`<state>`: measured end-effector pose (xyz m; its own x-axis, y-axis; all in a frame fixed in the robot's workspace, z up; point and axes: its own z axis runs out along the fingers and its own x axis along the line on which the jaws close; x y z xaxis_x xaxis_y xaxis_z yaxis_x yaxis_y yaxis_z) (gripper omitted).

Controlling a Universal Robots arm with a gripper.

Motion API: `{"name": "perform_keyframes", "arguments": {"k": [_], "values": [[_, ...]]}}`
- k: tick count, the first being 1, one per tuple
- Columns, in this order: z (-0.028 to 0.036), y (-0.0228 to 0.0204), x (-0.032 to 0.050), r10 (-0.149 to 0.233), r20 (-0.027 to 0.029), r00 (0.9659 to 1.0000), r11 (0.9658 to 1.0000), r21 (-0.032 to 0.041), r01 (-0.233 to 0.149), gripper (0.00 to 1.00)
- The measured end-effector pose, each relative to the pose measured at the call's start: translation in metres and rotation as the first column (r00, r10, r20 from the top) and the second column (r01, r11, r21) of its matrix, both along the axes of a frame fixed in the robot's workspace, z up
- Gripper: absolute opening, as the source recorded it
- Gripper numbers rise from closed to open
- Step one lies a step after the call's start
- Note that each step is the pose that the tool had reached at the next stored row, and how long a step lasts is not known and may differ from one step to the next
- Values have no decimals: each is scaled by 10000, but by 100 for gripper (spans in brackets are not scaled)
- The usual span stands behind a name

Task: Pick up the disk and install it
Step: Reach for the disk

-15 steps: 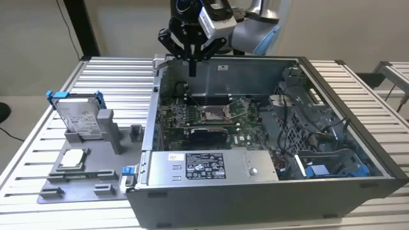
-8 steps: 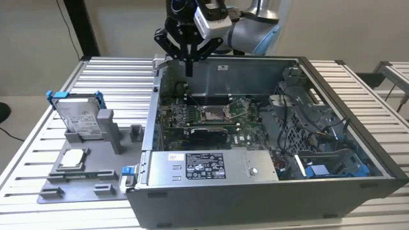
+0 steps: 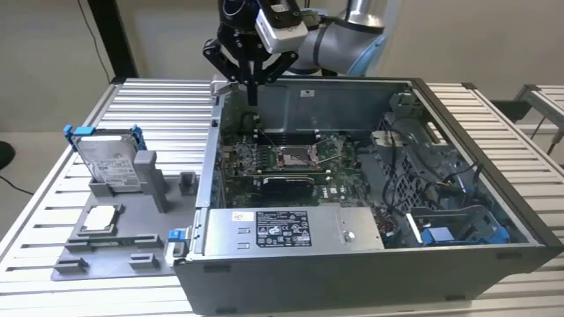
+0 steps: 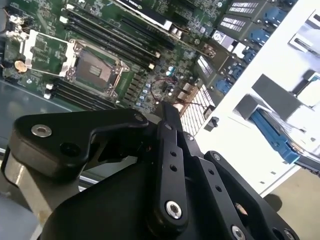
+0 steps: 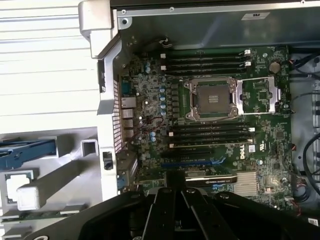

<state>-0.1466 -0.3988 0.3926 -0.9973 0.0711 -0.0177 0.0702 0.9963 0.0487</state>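
The disk point(image 3: 110, 160), silver-grey with a white label and a blue bracket, stands on edge in a grey fixture point(image 3: 115, 244) at the exterior view's left, on the slatted table. My gripper point(image 3: 253, 98) hangs well away from it, over the back left corner of the open computer case point(image 3: 370, 264). Its black fingers are shut together with nothing between them. In both wrist views the gripper point(image 4: 168, 111) point(image 5: 175, 189) points down over the green motherboard point(image 5: 210, 125). The disk's blue bracket point(image 5: 27, 151) shows from above, outside the case wall.
A small square silver chip point(image 3: 100, 218) lies on the fixture in front of the disk. Inside the case are a silver power supply box point(image 3: 291, 230), an empty processor socket point(image 3: 300, 155), loose cables and a blue-trimmed bay point(image 3: 458, 231) at the front right.
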Motion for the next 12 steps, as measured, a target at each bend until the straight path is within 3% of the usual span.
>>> {"name": "perform_keyframes", "arguments": {"k": [12], "values": [[-1,2,-188,-1,-91,10000,10000,-1,1,0]]}}
